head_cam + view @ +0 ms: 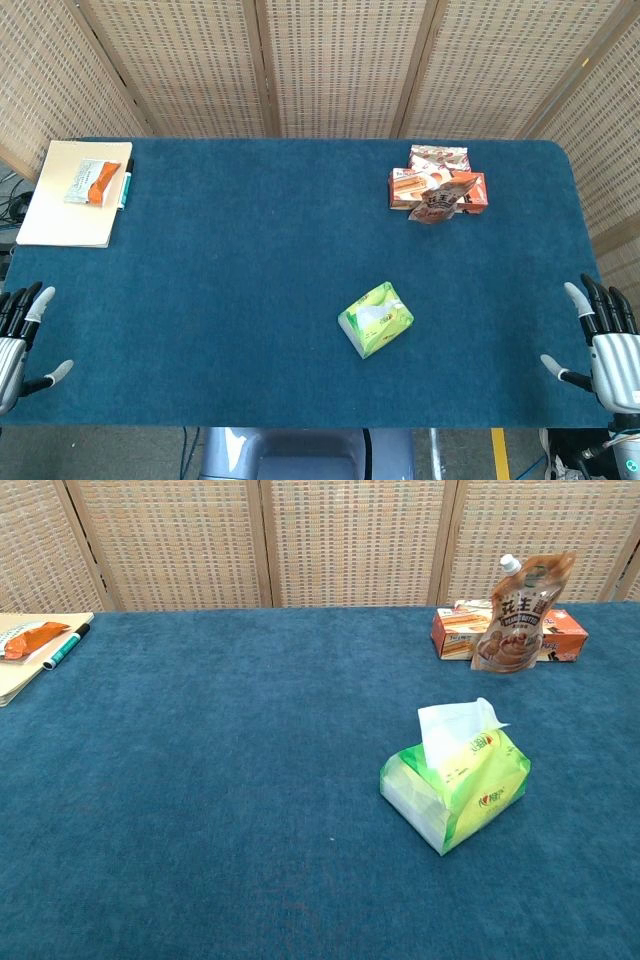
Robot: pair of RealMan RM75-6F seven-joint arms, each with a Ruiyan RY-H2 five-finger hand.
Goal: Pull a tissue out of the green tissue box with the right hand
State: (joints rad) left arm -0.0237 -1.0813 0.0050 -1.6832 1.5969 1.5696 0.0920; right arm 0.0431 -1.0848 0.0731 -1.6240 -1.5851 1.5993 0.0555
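The green tissue box lies on the blue table, right of centre and near the front edge. In the chest view the green tissue box has a white tissue sticking up from its top slot. My right hand hovers at the table's right front corner, fingers spread and empty, well to the right of the box. At the left front corner my left hand is likewise spread and holds nothing. Neither hand shows in the chest view.
Snack boxes with a brown spouted pouch leaning on them sit at the back right. A tan notebook with an orange packet and a pen lies at the back left. Woven screens stand behind the table.
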